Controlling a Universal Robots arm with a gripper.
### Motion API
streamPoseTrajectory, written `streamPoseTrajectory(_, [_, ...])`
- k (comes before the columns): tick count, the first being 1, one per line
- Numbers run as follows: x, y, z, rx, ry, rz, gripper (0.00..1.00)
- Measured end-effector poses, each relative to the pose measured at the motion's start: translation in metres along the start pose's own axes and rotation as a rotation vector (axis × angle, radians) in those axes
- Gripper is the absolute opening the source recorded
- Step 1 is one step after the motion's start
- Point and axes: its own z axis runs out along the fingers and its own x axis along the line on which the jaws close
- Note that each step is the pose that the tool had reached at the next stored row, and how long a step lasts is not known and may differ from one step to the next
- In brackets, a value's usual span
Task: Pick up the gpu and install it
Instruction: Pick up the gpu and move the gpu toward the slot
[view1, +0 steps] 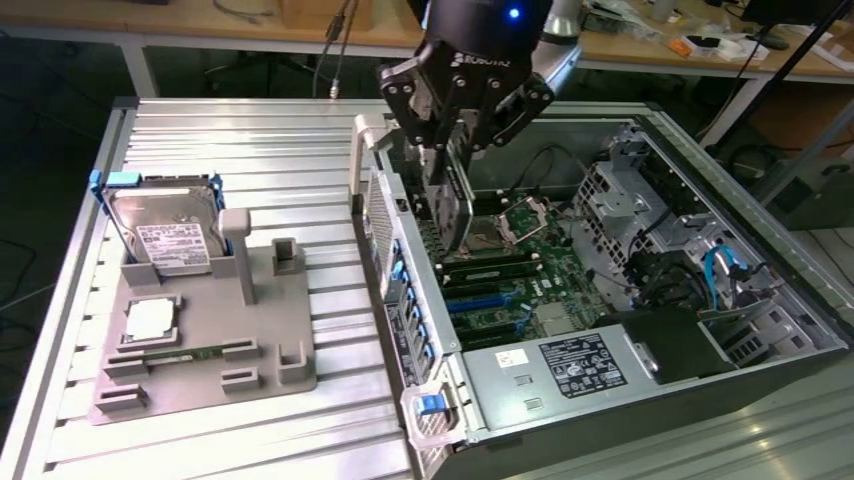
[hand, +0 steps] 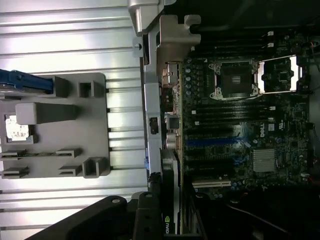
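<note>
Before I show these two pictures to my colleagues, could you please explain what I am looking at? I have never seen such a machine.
The dark machine is a robot arm, and its hand is the fingered part at its end. One picture comes from a camera standing off the arm, looking down on the scene. The other comes from a camera on the arm's wrist.

On the metal table lies an open computer case, with its motherboard showing. Beside the case, at the exterior view's left, a grey holder carries a hard drive and a small square chip.

The hand is closed on the gpu, a thin card, and holds it on edge over the motherboard inside the case.
</note>
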Motion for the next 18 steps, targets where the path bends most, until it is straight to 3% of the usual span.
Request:
streamPoseTrajectory(12, [-0.055, 0.0027, 0.0003, 0.0, 0.0, 0.0, 0.27])
streamPoseTrajectory(16, [-0.08, 0.0037, 0.0003, 0.0001, 0.0001, 0.0, 0.27])
streamPoseTrajectory(18, [-0.08, 0.0037, 0.0003, 0.0001, 0.0001, 0.0, 0.27])
